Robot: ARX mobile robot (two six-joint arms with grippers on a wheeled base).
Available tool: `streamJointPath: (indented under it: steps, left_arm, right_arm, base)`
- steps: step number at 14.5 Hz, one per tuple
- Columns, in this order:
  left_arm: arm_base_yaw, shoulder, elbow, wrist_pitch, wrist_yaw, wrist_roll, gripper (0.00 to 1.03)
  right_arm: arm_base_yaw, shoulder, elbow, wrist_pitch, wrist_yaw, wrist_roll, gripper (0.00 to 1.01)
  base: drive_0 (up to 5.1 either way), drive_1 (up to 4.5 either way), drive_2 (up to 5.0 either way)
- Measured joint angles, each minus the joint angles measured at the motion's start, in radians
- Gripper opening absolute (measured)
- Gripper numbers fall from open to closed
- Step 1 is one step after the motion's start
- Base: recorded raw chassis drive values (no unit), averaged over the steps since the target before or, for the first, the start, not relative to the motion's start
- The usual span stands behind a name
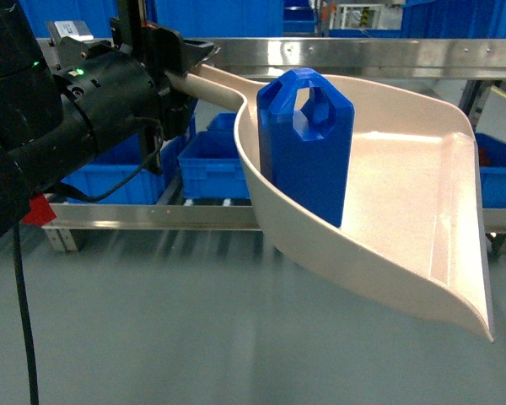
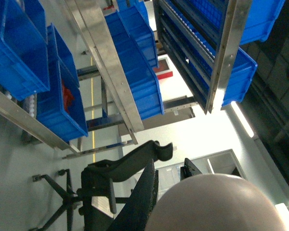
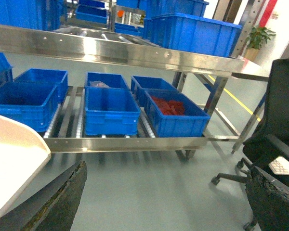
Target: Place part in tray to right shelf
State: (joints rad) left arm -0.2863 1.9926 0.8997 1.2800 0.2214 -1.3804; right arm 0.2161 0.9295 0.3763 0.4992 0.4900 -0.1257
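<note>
In the head view you see one part (image 1: 305, 143) and one tray (image 1: 405, 211); the part stands upright inside the tray, against its back wall, with its long axis vertical and the handle hole on top; the left gripper (image 1: 170, 72) is closed around the tray's handle, to the left of the part and near it; the handle runs up-left and the wide lip faces lower right; behind is the right shelf (image 1: 363, 55) with blue crates (image 1: 211, 164).

In the left wrist view you see the rounded handle end; the dark fingertips show beside it.

In the right wrist view you count about six open crates on the lower rails; the right gripper (image 3: 164, 202) is wide open and holds nothing; a corner of the tray shows at the left.
</note>
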Motion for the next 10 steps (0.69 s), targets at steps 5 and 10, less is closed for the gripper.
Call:
streamJointPath:
  steps: [5, 10]
  left_arm:
    - [-0.010, 0.000, 0.000, 0.000, 0.007, 0.000, 0.12]
    - [0.006, 0.000, 0.000, 0.000, -0.004, 0.000, 0.12]
  right_arm:
    - [0.000, -0.001, 0.000, -0.001, 0.003, 0.000, 0.98]
    - [0.000, -0.001, 0.000, 0.000, 0.003, 0.000, 0.98]
  base:
    - [-0.6, -0.61, -0.6]
    - [0.0, 0.00, 0.0]
